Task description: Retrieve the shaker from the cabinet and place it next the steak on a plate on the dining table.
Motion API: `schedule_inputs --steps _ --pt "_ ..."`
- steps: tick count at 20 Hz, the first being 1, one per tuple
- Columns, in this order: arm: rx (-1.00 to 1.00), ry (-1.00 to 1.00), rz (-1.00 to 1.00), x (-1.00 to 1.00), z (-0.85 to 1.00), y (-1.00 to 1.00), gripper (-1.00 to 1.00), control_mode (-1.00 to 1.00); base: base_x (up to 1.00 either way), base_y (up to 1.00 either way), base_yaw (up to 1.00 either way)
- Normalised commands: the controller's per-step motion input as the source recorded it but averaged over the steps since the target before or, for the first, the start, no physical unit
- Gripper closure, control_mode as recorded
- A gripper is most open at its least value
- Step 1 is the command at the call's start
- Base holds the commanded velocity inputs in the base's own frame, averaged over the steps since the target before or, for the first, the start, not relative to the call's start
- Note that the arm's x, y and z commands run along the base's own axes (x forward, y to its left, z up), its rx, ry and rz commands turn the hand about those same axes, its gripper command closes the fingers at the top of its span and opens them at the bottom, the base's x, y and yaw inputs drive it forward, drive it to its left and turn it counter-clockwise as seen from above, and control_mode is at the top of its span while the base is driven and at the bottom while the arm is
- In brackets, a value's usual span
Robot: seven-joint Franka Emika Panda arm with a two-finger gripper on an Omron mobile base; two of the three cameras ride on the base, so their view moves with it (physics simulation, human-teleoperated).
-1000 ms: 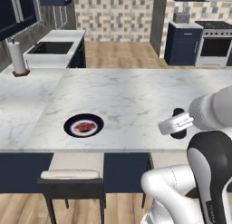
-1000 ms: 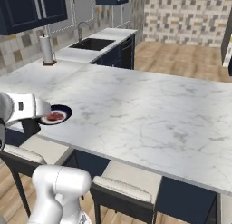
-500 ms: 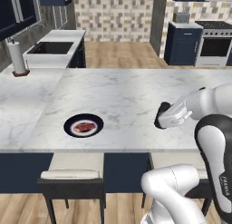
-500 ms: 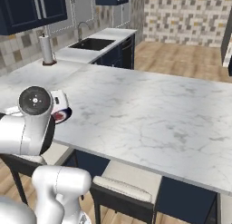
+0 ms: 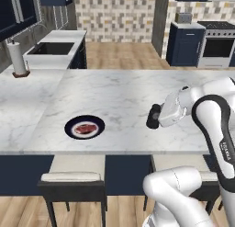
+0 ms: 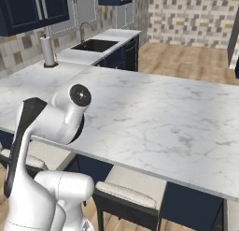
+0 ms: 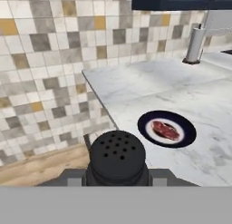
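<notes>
On the marble table, the plate carrying the steak lies toward nine o'clock, well apart from my gripper, which is clenched around the black shaker above the table at three o'clock.

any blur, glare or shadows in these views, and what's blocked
Left base view: sharp, even light, no glare on the dining table; the plate and steak are clear. Right base view: the arm blocks the plate. Hand view: the shaker looms large and soft-edged.
</notes>
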Motion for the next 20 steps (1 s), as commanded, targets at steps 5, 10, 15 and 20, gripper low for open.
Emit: schedule_inputs --steps 5,10,15,20 --pt "-0.03 0.00 0.16 0.34 -0.28 0.17 1.00 -1.00 0.00 0.00 0.00" --pt "-0.02 -0.12 0.08 0.10 -0.34 0.02 1.00 -1.00 0.00 0.00 0.00" --pt "0.00 -0.12 0.01 0.16 -0.38 0.01 1.00 -1.00 0.00 0.00 0.00" --pt "-0.04 0.08 0.00 0.45 -0.21 0.13 1.00 -1.00 0.00 0.00 0.00"
